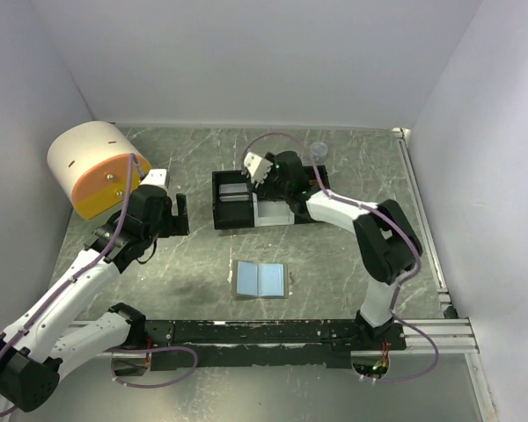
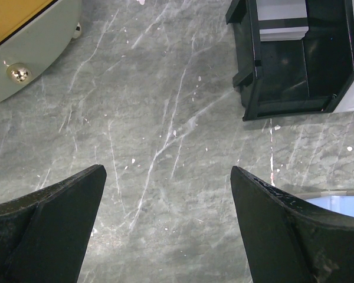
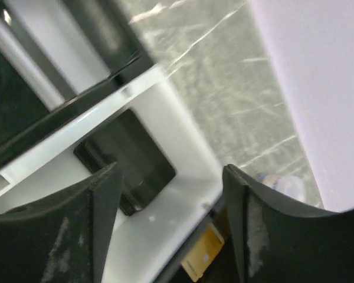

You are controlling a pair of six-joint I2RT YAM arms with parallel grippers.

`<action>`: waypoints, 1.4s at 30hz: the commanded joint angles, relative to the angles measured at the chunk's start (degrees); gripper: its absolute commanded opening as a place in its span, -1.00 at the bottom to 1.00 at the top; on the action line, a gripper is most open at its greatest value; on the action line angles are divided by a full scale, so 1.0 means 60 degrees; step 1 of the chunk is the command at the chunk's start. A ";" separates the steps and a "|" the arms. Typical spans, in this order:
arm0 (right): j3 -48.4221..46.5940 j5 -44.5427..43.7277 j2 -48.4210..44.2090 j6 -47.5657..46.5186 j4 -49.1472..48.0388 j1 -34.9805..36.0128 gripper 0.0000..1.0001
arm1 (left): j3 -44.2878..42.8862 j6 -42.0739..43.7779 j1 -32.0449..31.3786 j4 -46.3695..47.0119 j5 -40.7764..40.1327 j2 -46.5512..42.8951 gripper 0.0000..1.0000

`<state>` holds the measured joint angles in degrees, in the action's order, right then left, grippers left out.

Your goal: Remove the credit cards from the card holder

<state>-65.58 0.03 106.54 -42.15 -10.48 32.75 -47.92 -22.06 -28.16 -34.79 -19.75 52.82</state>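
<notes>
The small flat pale blue card holder (image 1: 260, 279) lies open on the marbled tabletop (image 1: 194, 264) while the right gripper (image 3: 171, 177) — fingers apart, empty — hangs over the black-and-white tray (image 1: 218, 211), so a drop-off seems in hand; next, a reach to the holder, which the wide-open left gripper (image 2: 168, 171) could steady.

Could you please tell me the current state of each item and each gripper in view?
card holder: lying open flat on the table, pale lining up.
tray: upright, grey cards lying in one black compartment.
left gripper: open, empty, above the table.
right gripper: open, nothing between its fingers, over the tray's white compartment.
</notes>
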 commanded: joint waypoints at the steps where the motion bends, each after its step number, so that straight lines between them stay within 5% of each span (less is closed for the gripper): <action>1: 0.0402 -0.0666 -0.1786 0.3069 -0.1478 -0.0047 0.56 | -0.0029 0.0116 0.0108 0.0037 0.0104 -0.0085 0.99; 4: 0.0848 -0.2388 -0.2864 0.6126 -0.1404 -0.0079 0.97 | -0.0008 0.0137 0.0109 0.0083 0.0137 -0.0102 0.99; 6: 0.0755 -0.3920 -0.3353 0.8708 0.0008 -0.0153 1.00 | 0.0003 0.0147 0.0109 0.0086 0.0168 -0.0077 0.99; 10: 0.0541 -0.2218 -0.3980 1.0199 0.2510 -0.0578 1.00 | 0.0012 0.0170 0.0117 0.0101 0.0272 -0.0012 0.99; 13: 0.1253 -0.0660 -0.4584 1.0889 0.2754 -0.0584 0.99 | 0.0023 0.0187 0.0109 0.0136 0.0421 0.0051 0.98; 21: 0.4204 0.2247 -0.6114 1.3292 0.1588 -0.0225 0.63 | 0.0124 0.0220 0.0119 0.0329 0.1536 0.0192 0.93; 27: 0.5543 0.1611 -0.6905 1.4654 0.1237 0.1400 0.25 | 0.0387 0.0055 0.0114 0.0921 0.4140 0.0331 0.90; 34: 0.6118 -0.0218 -0.6496 1.5693 0.2252 0.3140 0.04 | 0.1762 -0.1753 0.0029 0.2777 0.7668 0.0281 0.70; 42: 0.6962 -0.0761 -0.6551 1.6175 0.2315 0.3286 0.00 | 0.2523 -0.3100 -0.1612 0.3875 0.7015 0.0155 0.64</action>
<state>-25.34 -0.69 67.61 52.18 2.52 52.14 -33.50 -35.22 -32.91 -18.35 21.41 54.02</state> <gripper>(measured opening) 0.507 0.831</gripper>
